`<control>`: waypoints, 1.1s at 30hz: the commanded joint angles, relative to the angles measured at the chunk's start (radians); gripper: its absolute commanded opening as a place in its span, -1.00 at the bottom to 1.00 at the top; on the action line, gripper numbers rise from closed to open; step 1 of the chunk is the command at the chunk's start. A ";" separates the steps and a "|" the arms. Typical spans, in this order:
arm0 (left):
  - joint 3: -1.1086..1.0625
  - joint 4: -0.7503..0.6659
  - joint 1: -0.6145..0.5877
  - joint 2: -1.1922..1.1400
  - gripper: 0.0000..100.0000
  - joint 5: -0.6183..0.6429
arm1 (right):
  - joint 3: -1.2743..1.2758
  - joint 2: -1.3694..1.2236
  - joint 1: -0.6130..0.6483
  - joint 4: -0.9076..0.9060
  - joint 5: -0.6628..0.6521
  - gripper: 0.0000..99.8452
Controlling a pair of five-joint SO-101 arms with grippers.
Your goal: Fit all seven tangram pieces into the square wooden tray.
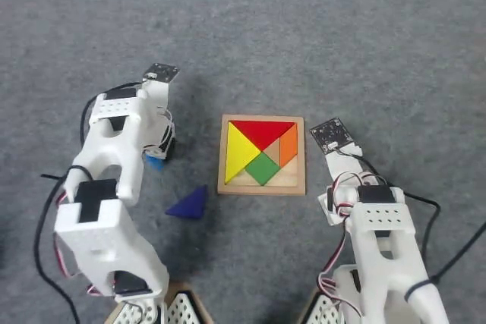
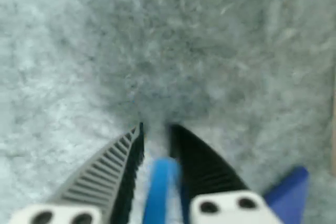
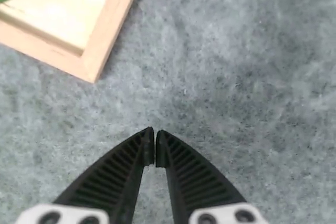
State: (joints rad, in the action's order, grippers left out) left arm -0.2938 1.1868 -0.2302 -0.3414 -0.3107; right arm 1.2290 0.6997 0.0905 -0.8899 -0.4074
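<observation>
One navy triangle (image 1: 190, 204) on carpet (image 1: 304, 51); left arm (image 1: 114, 149) hides light-blue piece (image 1: 155, 162), seemingly gripped.

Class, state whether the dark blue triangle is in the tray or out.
Out: the dark blue triangle lies on the carpet, apart from the tray.

Soft, even light comes down from overhead, and the carpet (image 1: 319, 51) looks bright and flat under it; just ahead of the left gripper (image 2: 156, 128) it sinks into a dim patch, paler out to either side; the blue piece (image 2: 160, 182) pinched in its grip carries a faint sheen; ahead of the right gripper (image 3: 155, 132), closed tip to tip, sits a like smudge of shadow; beyond that, the tray (image 3: 105, 51) glows pale and matte.
</observation>
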 commanded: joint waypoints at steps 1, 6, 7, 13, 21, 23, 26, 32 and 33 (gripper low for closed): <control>0.031 -0.014 -0.020 -0.003 -0.97 -0.032 | 0.000 0.022 -0.005 0.016 -0.009 -0.98; 0.101 0.071 -0.014 -0.003 -0.97 -0.038 | 0.000 0.022 -0.005 0.016 -0.009 -0.98; 0.128 0.103 -0.006 -0.002 -0.97 -0.038 | 0.000 0.022 -0.005 0.016 -0.009 -0.98; 0.271 0.285 -0.021 0.000 -0.84 -0.038 | 0.017 0.031 -0.005 0.016 -0.009 -0.98; -0.120 0.184 -0.081 0.354 -0.75 -0.241 | 0.018 0.031 -0.004 0.016 -0.017 -0.98; -0.263 0.104 -0.081 0.462 -0.66 -0.276 | 0.018 0.031 -0.004 0.016 -0.017 -0.98; -0.354 0.051 -0.081 0.509 -0.62 -0.307 | 0.018 0.031 -0.004 0.016 -0.017 -0.98; -0.328 -0.002 -0.087 0.374 -0.63 -0.315 | 0.021 0.031 -0.004 0.016 -0.017 -0.98; -0.315 -0.012 -0.087 0.342 -0.63 -0.313 | 0.021 0.031 -0.004 0.016 -0.017 -0.98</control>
State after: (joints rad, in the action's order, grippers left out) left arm -0.6437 1.2129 -0.3145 0.0483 -0.6145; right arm 1.2582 0.6997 0.0905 -0.8899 -0.4120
